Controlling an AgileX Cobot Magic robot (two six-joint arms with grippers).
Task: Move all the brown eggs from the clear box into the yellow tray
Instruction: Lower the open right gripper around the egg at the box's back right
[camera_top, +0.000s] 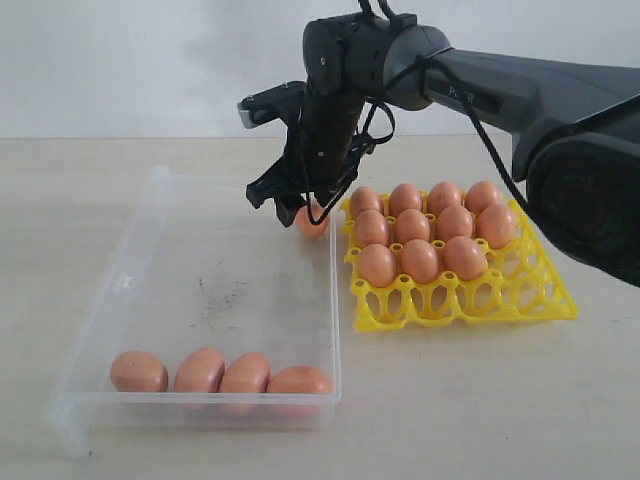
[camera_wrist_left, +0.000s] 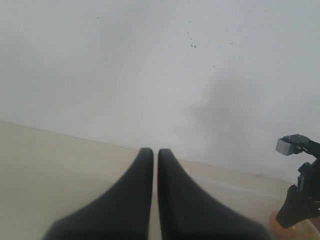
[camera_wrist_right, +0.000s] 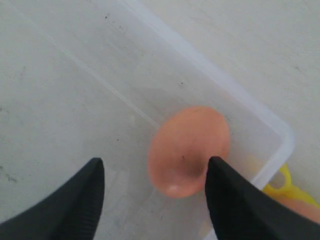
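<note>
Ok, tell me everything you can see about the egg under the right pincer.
That egg is a smooth, matte, light orange-brown oval, with no crack showing. It lies in the clear box, in the far corner next to the yellow tray, close to the box wall. The right pincer hangs open astride it; whether either side touches the shell I cannot tell.

The black arm's right hand (camera_top: 305, 206) hangs over one light orange-brown oval egg (camera_top: 312, 225) in the far right corner of the shallow clear plastic box (camera_top: 112, 290) on the pale bench (camera_top: 480, 400). Four more eggs (camera_top: 222, 372) lie along its near wall. Eleven eggs (camera_top: 420, 230) sit in the bright yellow plastic lattice tray (camera_top: 505, 295) just beside it.
</note>
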